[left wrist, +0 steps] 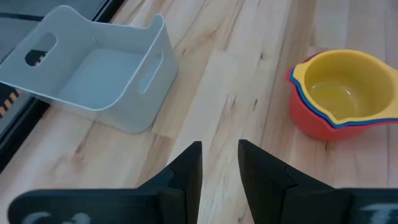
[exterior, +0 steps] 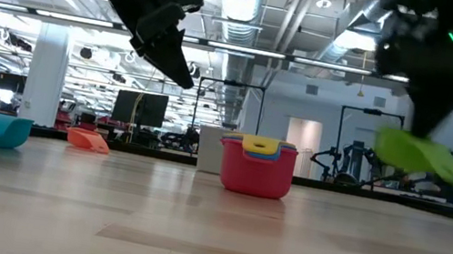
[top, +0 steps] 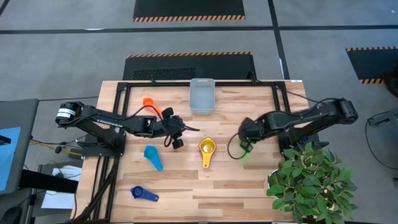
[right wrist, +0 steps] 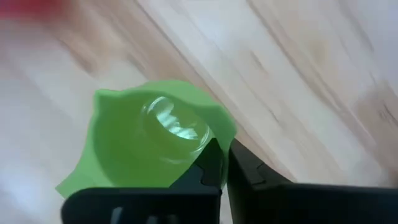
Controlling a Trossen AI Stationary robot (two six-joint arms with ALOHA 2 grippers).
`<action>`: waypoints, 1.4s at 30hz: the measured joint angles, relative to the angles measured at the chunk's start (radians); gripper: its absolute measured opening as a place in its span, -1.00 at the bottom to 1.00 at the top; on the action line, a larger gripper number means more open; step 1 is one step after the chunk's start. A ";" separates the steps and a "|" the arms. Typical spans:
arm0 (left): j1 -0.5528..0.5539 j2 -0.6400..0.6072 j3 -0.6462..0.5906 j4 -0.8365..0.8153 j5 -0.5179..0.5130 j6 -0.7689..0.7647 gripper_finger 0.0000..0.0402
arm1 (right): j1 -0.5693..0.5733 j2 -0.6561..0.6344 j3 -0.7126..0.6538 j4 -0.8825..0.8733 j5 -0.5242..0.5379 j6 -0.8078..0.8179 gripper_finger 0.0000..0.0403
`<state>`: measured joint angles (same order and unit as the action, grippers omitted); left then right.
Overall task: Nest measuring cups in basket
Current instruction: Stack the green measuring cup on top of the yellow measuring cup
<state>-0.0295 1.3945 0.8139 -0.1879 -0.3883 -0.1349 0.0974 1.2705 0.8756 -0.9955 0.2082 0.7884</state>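
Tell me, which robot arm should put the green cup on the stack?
Probably the right. Its tool is shut on the green cup, lifted off the table near the stack. The left tool is open and holds nothing.

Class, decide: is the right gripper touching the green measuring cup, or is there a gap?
Touching. In the right wrist view the right gripper pinches the rim of the green measuring cup, with no gap at the fingertips.

Basket [top: 202, 98] at 12 o'clock edge of worktop [top: 249, 180]. Stack of nested cups [top: 207, 149] at centre. One cup [top: 151, 104] at 10 o'clock near basket, one cup [top: 153, 157] at 9 o'clock of stack, another [top: 143, 194] at 7 o'clock. Potted plant [top: 314, 180] at 4 o'clock corner.
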 joint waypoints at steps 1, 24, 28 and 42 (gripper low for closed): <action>0.003 0.000 0.000 -0.001 0.002 0.000 -0.53 | -0.004 0.000 0.030 0.025 -0.001 -0.015 -0.92; 0.008 0.000 0.000 -0.005 0.018 0.042 -0.53 | -0.087 0.400 0.331 0.418 -0.236 -0.188 -0.91; 0.008 -0.001 0.000 -0.001 0.019 0.047 -0.53 | -0.099 0.456 0.372 0.399 -0.267 -0.188 -0.88; 0.009 -0.001 0.000 -0.011 0.026 0.048 -0.53 | -0.120 0.518 0.410 0.344 -0.284 -0.105 -0.43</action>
<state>-0.0208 1.3937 0.8143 -0.1991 -0.3618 -0.0872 -0.0231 1.7885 1.2858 -0.6514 -0.0761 0.6834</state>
